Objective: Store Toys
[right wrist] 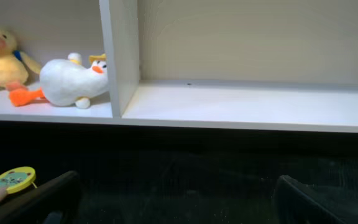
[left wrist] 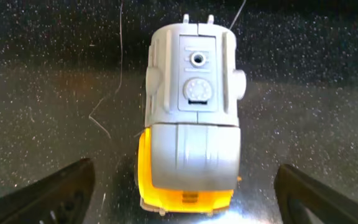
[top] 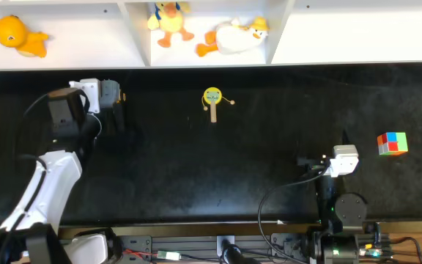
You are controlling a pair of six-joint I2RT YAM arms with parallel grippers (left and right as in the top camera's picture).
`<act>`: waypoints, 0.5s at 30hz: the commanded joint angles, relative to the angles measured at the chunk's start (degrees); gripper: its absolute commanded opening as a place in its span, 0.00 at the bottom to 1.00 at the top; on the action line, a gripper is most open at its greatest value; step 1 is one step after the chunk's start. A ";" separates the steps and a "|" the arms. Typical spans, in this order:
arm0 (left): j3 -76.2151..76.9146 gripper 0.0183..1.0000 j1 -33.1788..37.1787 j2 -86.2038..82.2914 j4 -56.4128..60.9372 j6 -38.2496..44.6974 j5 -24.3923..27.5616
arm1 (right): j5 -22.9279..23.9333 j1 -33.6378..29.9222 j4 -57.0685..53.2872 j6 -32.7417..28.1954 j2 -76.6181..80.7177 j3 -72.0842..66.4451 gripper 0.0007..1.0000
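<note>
Left gripper (left wrist: 185,171) spread, flanking grey toy (left wrist: 194,93) at yellow end; long axis pointing away from wrist.

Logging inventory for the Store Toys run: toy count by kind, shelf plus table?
Ducks: 3, in the shelf: orange duck, yellow duck, white duck
Rattle drum: 1, on the table
Colour cube: 1, on the table
Grey and yellow toy: 1, on the table
Total: 6
</note>
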 commanded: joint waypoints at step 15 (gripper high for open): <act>-0.39 0.65 -0.22 3.17 3.74 0.07 -0.72 | 0.48 -0.28 0.26 0.63 -0.52 -0.76 1.00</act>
